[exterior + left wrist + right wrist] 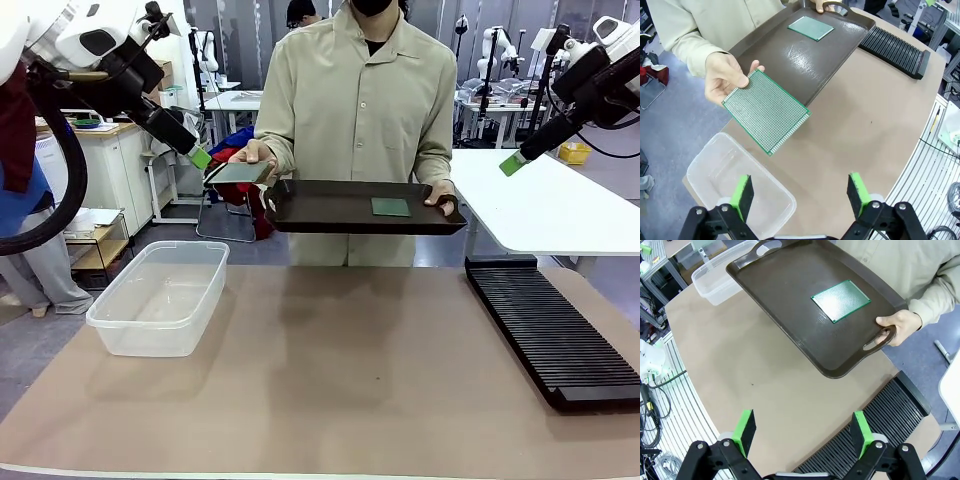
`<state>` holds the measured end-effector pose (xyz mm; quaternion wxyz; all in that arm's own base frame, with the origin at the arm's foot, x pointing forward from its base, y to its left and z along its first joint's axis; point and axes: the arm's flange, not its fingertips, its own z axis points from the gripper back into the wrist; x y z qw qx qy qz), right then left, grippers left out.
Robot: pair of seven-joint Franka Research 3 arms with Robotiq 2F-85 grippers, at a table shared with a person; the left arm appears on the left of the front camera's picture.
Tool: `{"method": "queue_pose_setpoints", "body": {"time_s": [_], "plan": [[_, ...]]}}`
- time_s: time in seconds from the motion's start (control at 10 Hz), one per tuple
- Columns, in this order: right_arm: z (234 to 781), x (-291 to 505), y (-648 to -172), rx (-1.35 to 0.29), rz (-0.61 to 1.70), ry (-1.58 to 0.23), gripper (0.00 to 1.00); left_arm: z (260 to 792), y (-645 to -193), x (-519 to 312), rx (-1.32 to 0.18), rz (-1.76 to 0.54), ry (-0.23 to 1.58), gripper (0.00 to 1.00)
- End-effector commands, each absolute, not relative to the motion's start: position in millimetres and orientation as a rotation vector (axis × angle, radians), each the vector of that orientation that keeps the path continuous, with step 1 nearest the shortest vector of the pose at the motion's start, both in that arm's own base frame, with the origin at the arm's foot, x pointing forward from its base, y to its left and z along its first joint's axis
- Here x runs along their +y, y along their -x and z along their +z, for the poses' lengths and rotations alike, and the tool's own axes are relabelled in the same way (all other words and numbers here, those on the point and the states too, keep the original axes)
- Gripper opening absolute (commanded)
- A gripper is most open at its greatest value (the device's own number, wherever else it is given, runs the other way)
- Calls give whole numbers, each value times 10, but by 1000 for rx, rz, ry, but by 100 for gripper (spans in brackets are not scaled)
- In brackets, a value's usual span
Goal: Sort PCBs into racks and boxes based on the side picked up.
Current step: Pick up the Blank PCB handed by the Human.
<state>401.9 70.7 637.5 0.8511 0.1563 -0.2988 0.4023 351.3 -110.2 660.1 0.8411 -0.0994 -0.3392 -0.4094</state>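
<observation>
1. Green-padded left gripper [800, 187] sits closest to the lens, jaws wide apart and holding nothing, hovering above the clear see-through plastic tub [150, 335] and facing the offered board.
2. Right gripper [802, 422] is likewise spread and empty, up high over the long black slotted plastic rack [555, 335].
3. Where the boards are: one thin green perforated PCB [765, 111] is held out by the person's hand [722, 77], pinched at one end and tilted. The second green PCB [841, 300] lies flat on the dark brown rimmed tray [790, 300].
4. What I'd worry about:
   - The held board is thin and angled, so jaws closing off-line could knock it loose. I reckon it'd drop into or beside the tub.
   - The person's fingers sit right on the board's edge, so a grab too near that end could pinch them.
   - The tray hangs from the other hand [897, 325] on one handle, which looks wobbly. Tip it and the loose board slides.
   - Misjudging which face is up sends the board to the wrong place.
5. Count: two PCBs, one tub, one rack, one tray, two grippers, two hands.
</observation>
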Motion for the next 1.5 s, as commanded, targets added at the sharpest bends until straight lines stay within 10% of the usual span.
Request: {"method": "queue_pose_setpoints", "body": {"time_s": [0.0,0.8,1.4], "plan": [[6372,702,-4012,-631,849,-342,100,6589,-3523,-1094,-720,-863,211,100],[6372,702,-4012,-631,849,-342,100,6568,-4336,-736,-372,-372,718,100],[6372,702,-4012,-631,849,-342,100,6531,-4332,-764,-374,-402,662,100]]}}
